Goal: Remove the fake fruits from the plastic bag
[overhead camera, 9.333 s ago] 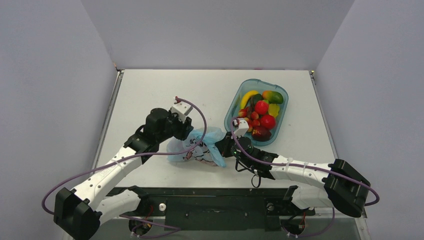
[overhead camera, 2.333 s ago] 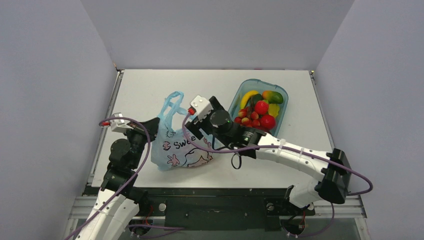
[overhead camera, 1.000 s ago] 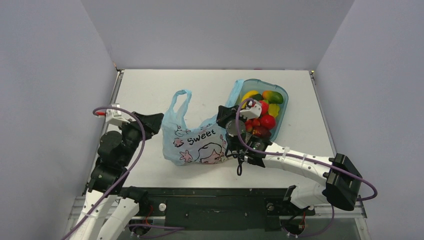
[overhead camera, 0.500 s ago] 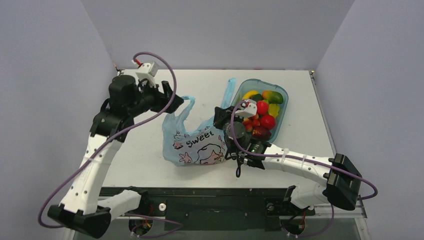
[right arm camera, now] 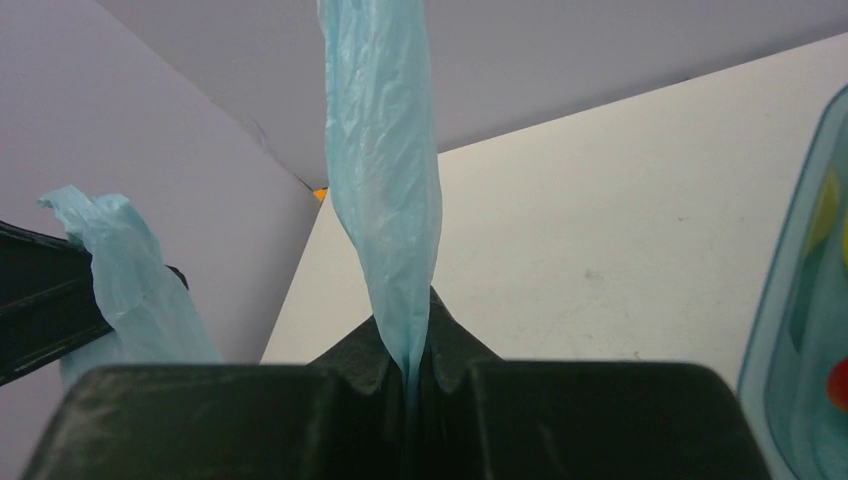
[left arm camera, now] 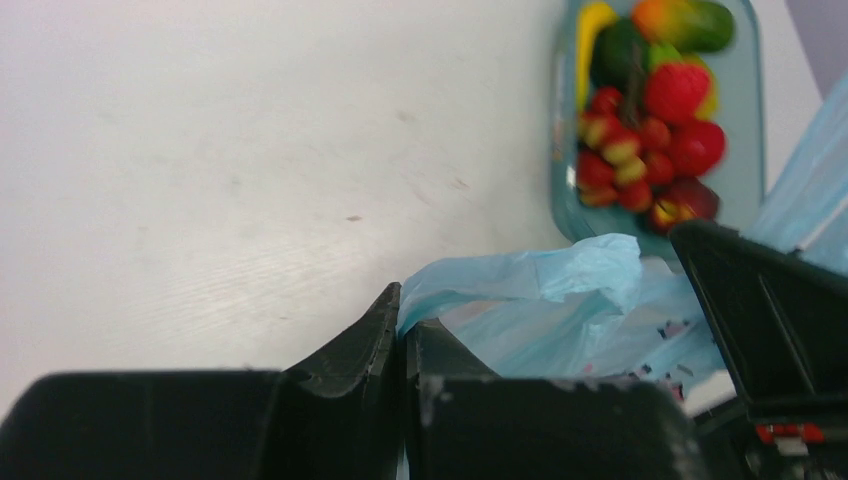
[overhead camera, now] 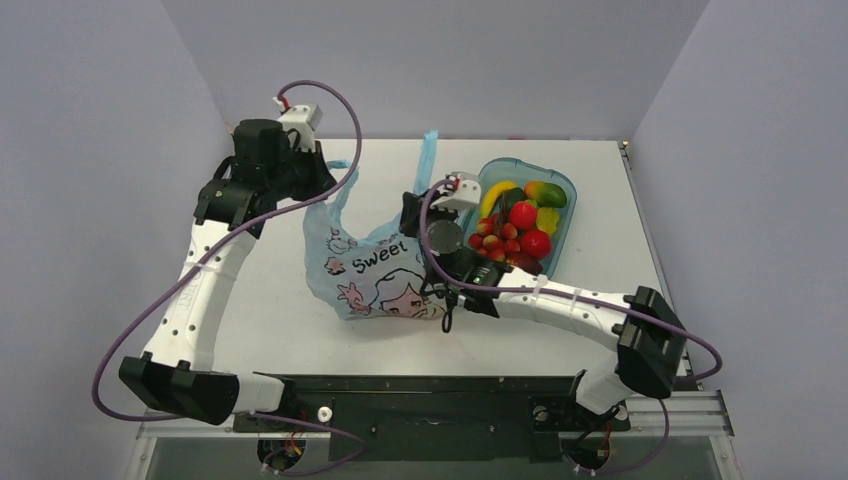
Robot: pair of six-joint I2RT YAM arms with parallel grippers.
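White table [overhead camera: 270, 325] bearing plastic bag [overhead camera: 385, 282], tub [overhead camera: 569, 222]

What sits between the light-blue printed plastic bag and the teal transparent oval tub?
The right tool, shut on one bag handle, seen in the top view.

I read: plastic bag [overhead camera: 375, 285] mid-table | tub [overhead camera: 562, 188] just right of it | strawberries [overhead camera: 496, 240] in tub's near half | left gripper [overhead camera: 322, 180] on bag's left handle | right gripper [overhead camera: 412, 211] on right handle

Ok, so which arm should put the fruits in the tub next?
Probably right. The right gripper, shut on one handle of the plastic bag, sits next to the teal tub. The left gripper pinches the other handle on the bag's far side.
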